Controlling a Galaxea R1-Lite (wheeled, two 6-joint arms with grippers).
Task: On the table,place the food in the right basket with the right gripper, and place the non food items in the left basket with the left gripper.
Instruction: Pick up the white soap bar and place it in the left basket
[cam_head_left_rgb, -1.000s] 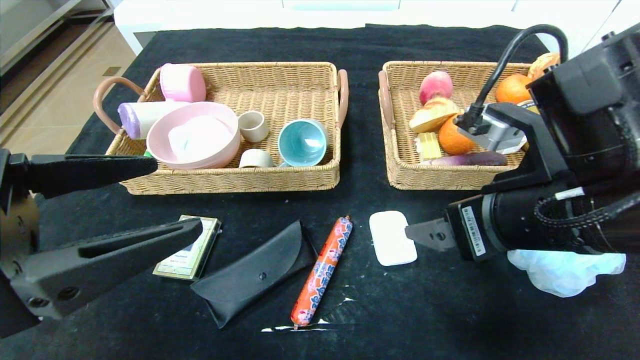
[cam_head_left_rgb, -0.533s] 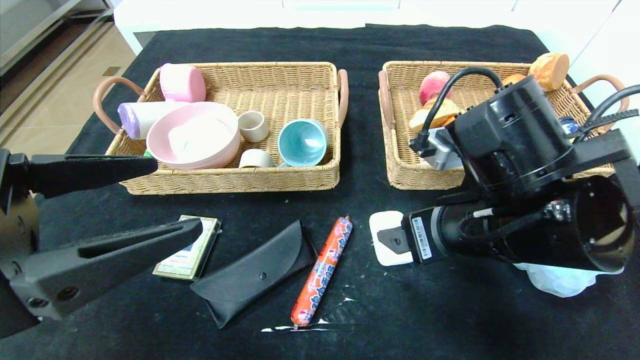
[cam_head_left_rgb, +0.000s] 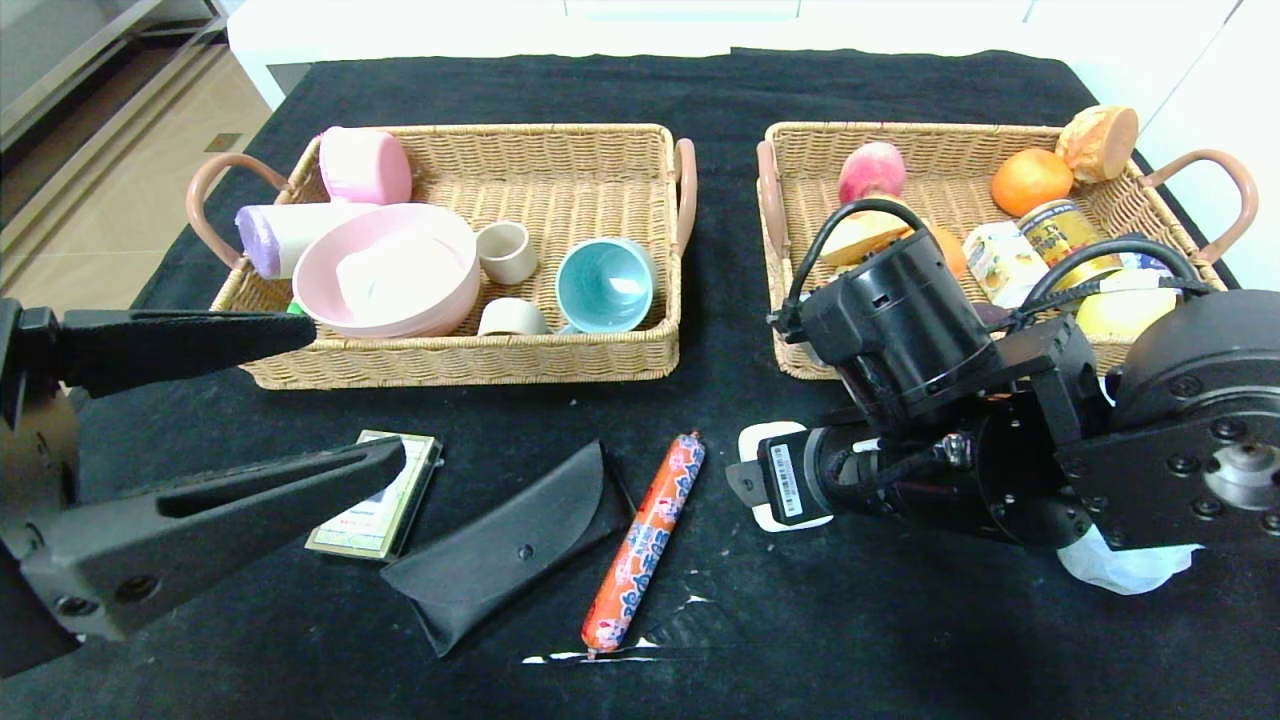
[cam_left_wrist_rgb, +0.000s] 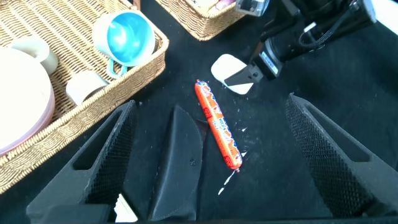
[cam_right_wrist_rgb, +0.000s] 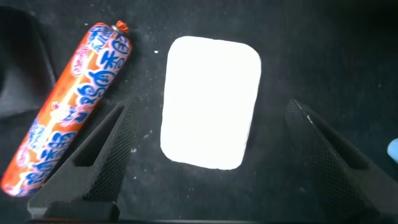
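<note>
Black cloth covers the table (cam_head_left_rgb: 900, 640), where the right gripper (cam_right_wrist_rgb: 208, 158) hangs spread wide straight above the white soap bar (cam_right_wrist_rgb: 210, 102), its arm hiding most of that bar in the head view. Just beside lies the sausage stick (cam_head_left_rgb: 645, 540), clear of both. Behind the arm, the right basket (cam_head_left_rgb: 800, 345) is partly covered. Low at the near left, the left gripper (cam_head_left_rgb: 300, 395) gapes wide.

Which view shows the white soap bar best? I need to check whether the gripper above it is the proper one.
The right wrist view: the soap bar lies whole between the open right gripper's fingers. In the head view that arm hides most of the soap bar; the left wrist view shows it far off, partly covered.
</note>
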